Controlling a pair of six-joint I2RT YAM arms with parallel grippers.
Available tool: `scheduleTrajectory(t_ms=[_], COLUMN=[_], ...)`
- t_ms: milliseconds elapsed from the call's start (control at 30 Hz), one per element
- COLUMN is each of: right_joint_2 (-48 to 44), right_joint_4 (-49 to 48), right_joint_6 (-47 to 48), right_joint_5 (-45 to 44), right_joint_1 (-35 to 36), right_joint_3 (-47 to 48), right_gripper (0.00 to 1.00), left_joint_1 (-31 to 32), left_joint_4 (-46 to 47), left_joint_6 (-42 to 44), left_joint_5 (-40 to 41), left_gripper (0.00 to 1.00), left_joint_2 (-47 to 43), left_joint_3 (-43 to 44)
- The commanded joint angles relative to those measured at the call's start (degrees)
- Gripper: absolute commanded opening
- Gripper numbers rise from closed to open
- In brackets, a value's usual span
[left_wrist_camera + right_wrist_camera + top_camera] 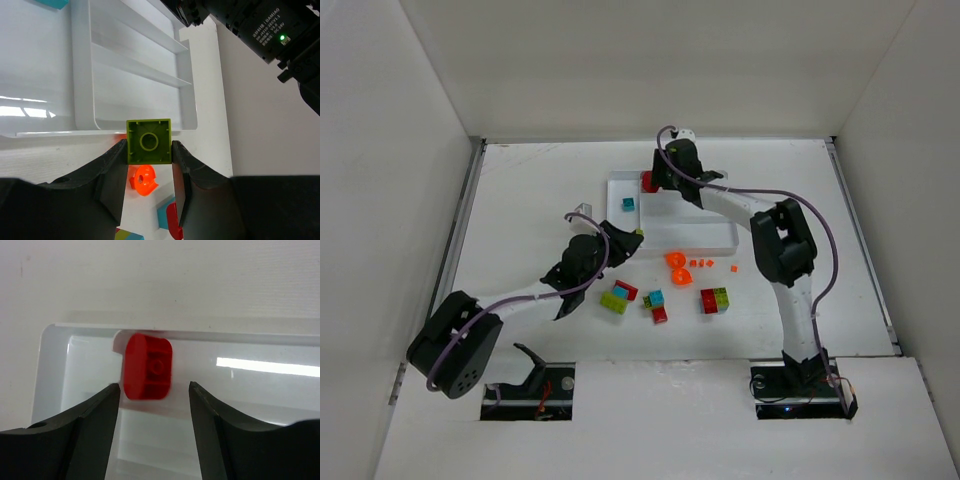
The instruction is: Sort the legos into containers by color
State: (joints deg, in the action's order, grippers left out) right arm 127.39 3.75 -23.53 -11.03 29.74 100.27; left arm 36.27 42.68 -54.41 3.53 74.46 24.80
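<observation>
My left gripper (632, 234) (148, 148) is shut on a lime green brick (148, 141), held just before the near edge of the white tray (720, 235) (82, 75). My right gripper (656, 182) (154, 390) is open above the tray's far left end (50, 345). A red brick (148, 366) (646, 181) lies there, clear of both fingers. A teal brick (628, 204) lies in the tray's short section. Loose red, green, teal and orange bricks lie on the table in front of the tray.
Loose pieces: orange round ones (672, 258) (143, 180), tiny orange bits (708, 263), a green-red pair (618, 297), a teal-red cluster (656, 305) (170, 217), a red-green pair (715, 300). The right arm (775, 240) (260, 35) spans the tray's right side. White walls enclose the table.
</observation>
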Motion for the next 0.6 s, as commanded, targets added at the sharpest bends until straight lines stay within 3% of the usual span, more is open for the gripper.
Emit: scheduleTrajectory(t_ms=[0,200,367,467,567], right_joint_2=[-8.6,-27.6,-42.1,-48.2,-53.1], right_joint_4=[-4.4,-14.8,-21.5,-22.8,-22.8], right_joint_6=[0.1,-4.9,-11.5,-12.1,-12.6], right_joint_5=[0.1,-2.2,-3.2,-4.9,-5.6], right_joint_1=[0.3,-0.2,-1.6,-0.9,0.7], right_joint_3=[-5.1,-28.2,-48.2,-55.6,-59.7], right_gripper=[0.65,0.61,0.32,0.32,0.39], left_joint_1=[0.0,-0.5,0.1,0.2,0.7], left_joint_4=[3.4,1.2,-9.3,-17.8,-24.1], left_joint_6=[1.3,5.1,11.0,15.5,19.9], left_joint_5=[1.0,1.1,2.1,5.7,8.4], left_gripper=[0.14,0.14,0.14,0.15,0.15], left_joint_2=[0.9,5.6,14.9,20.6,26.3], left_joint_3=[3.0,10.0,22.7,30.7,37.9])
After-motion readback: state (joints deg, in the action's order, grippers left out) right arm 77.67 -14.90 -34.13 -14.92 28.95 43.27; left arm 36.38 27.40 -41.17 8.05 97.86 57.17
